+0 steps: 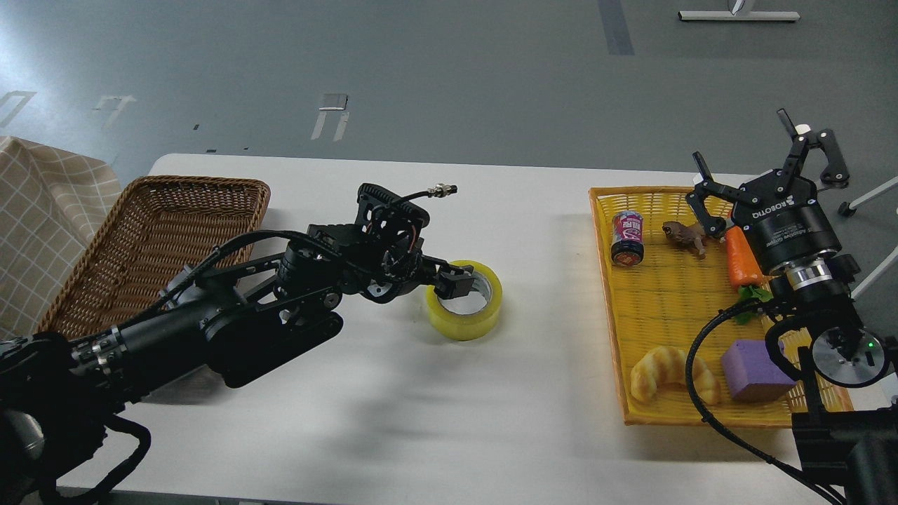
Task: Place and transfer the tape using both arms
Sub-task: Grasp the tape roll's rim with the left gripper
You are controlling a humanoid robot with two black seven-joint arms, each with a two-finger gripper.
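tape (464, 313) far-left rim partly hidden by left end effector (454, 279) | finger spacing unclear

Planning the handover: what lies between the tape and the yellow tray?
In the head view, only bare white table lies between the tape and the yellow tray. The left claw reaches the tape from the other side.

Even, bright overhead room light, cool in tone. Pale glare patch on the grey floor (42, 42) at upper left. White table (393, 393) well lit, close to washed out; soft, blurred shadows lie on it under the left arm (231, 330) and across the near middle. Short shadow hugs the tape (464, 300). Focus sharp throughout, colours saturated. Near arm parts at the bottom corners go dark, detail lost.
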